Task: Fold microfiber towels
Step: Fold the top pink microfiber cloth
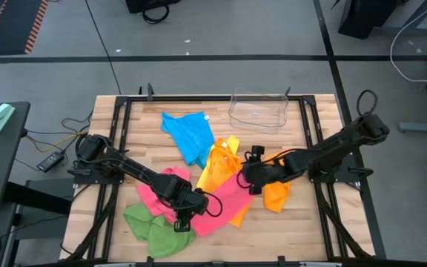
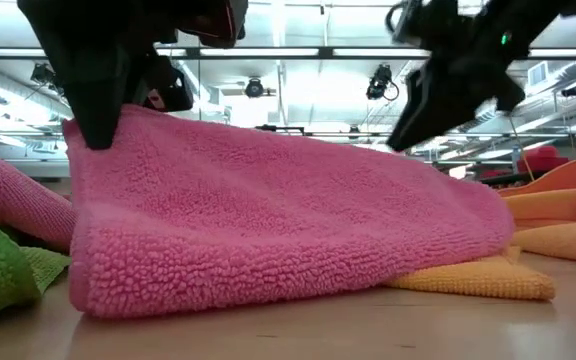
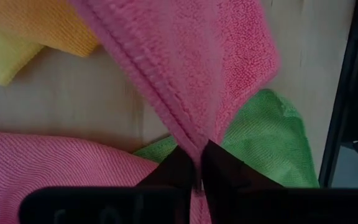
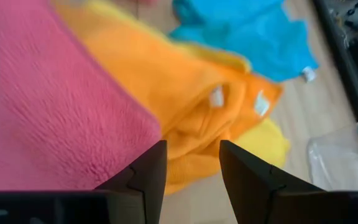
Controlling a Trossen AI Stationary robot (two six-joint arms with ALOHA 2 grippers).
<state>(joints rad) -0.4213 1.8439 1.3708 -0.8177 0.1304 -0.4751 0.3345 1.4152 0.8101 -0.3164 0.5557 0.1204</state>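
Seen from above, the pink towel [image 1: 215,199] lies at lower centre of the table [image 1: 310,222], over orange towels [image 1: 221,167], with the blue towel [image 1: 190,135] above, the green towel [image 1: 153,226] at lower left and a clear bin [image 1: 258,109] at the top. The left gripper [image 1: 184,219] meets the pink towel's lower-left edge; the right gripper [image 1: 247,178] sits at its right edge. The low view shows the pink towel [image 2: 268,220] draped as a mound. In the left wrist view, the fingers [image 3: 222,171] pinch a pink hem [image 3: 166,99]. In the right wrist view, the jaws stand apart, empty, over an orange towel [image 4: 191,106].
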